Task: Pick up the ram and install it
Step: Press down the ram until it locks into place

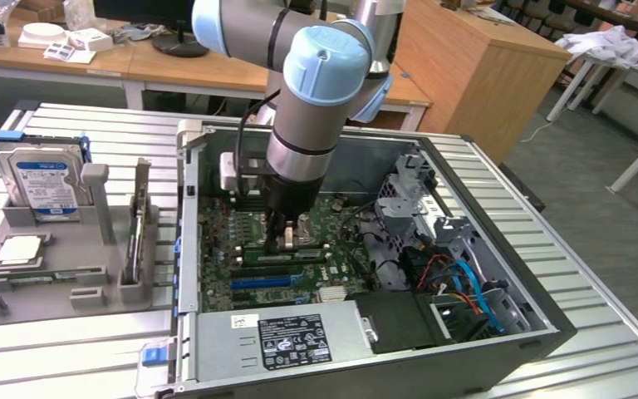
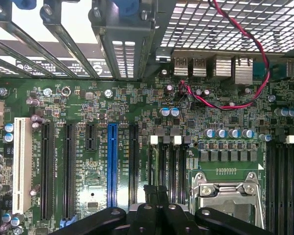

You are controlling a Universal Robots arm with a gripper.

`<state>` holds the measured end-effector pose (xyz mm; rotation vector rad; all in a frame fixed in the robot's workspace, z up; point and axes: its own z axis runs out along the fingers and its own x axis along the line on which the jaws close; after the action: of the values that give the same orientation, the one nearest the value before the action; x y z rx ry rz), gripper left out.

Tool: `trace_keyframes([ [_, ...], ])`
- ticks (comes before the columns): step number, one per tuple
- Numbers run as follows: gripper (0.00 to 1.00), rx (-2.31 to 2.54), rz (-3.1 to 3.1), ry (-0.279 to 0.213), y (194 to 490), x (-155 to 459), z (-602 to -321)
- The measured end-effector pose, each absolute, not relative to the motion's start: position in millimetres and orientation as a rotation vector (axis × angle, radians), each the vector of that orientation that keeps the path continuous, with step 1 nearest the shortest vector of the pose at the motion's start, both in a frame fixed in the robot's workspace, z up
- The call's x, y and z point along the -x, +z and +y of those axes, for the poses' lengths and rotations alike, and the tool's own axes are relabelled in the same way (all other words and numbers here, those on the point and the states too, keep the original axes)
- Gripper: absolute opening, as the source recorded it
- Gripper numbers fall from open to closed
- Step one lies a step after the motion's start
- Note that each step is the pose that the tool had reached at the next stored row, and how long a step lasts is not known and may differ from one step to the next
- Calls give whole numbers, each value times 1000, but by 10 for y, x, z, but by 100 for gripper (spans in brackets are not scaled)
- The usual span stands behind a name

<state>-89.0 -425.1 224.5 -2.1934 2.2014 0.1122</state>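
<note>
Reaching down into the open computer case [image 1: 452,166], the gripper [image 1: 286,239] has its jaws drawn tight together. The exterior view shows the ram [image 1: 280,256] as one green stick directly under the jaws, on the motherboard [image 1: 225,241]; I cannot tell if it is gripped. The wrist view adds one blue slot [image 2: 112,164] and one white slot [image 2: 22,166] beside the jaws. One hard drive [image 1: 42,179] and one processor chip [image 1: 22,249] sit well away from them.
</note>
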Motion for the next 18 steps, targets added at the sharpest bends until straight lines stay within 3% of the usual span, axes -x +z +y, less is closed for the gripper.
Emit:
trace_keyframes([
  [18, 11, 2193, 2201, 112, 2222, 890, -4251],
])
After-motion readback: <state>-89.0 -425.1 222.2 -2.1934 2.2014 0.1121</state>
